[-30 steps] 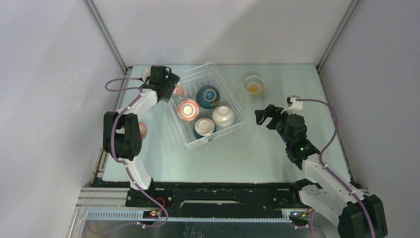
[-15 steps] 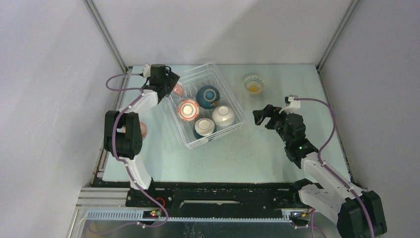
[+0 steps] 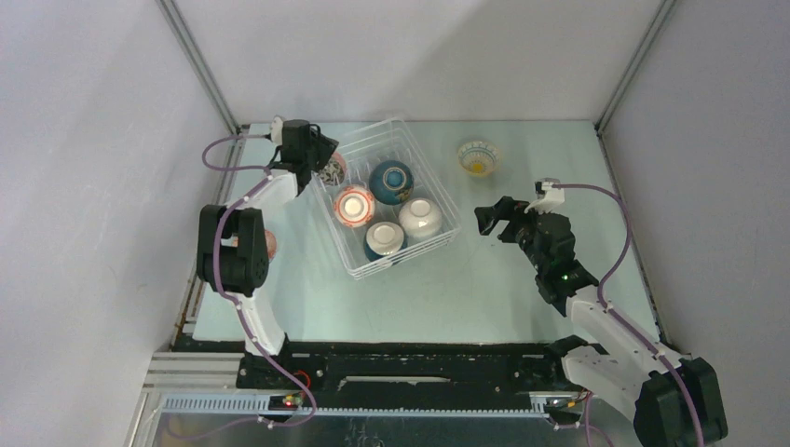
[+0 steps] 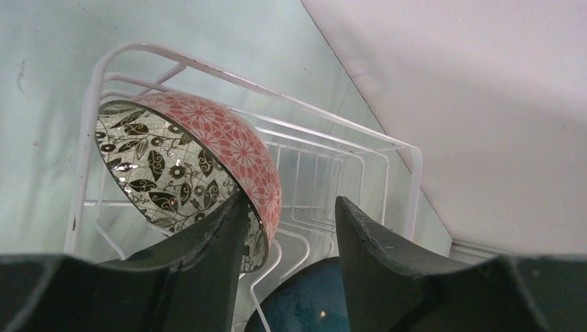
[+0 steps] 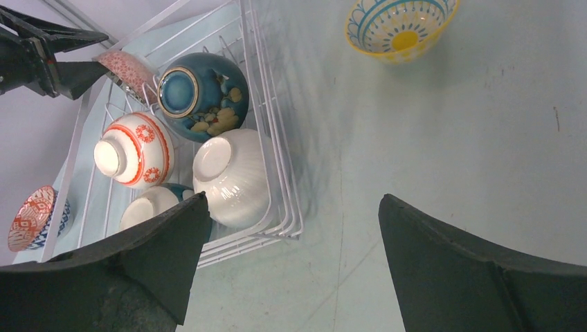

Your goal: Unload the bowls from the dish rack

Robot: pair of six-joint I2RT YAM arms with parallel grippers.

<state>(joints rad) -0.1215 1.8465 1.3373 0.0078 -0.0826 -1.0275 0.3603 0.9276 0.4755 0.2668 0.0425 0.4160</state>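
Observation:
The white wire dish rack [image 3: 438, 200] sits mid-table. It holds a dark teal bowl [image 3: 391, 182], a red-patterned white bowl [image 3: 354, 206], a plain white bowl [image 3: 420, 218] and a teal-and-white bowl [image 3: 384, 239], all upside down. A red floral bowl [image 4: 235, 145] with a black leaf-patterned inside stands on edge in the rack's far left corner. My left gripper [image 4: 291, 207] is open astride its rim, one finger in front of the inside, the other outside. My right gripper [image 5: 292, 200] is open and empty above the table, right of the rack.
A yellow bowl [image 3: 478, 156] stands upright on the table at the back right. A red-and-blue bowl [image 3: 268, 244] sits on the table left of the rack, partly hidden by the left arm. Walls and metal posts enclose the table.
My left gripper has edged toward the rack's far left corner, closer onto the red floral bowl. My right gripper has shifted slightly left. The red floral bowl has tipped, now showing its inside; the other bowls have not moved.

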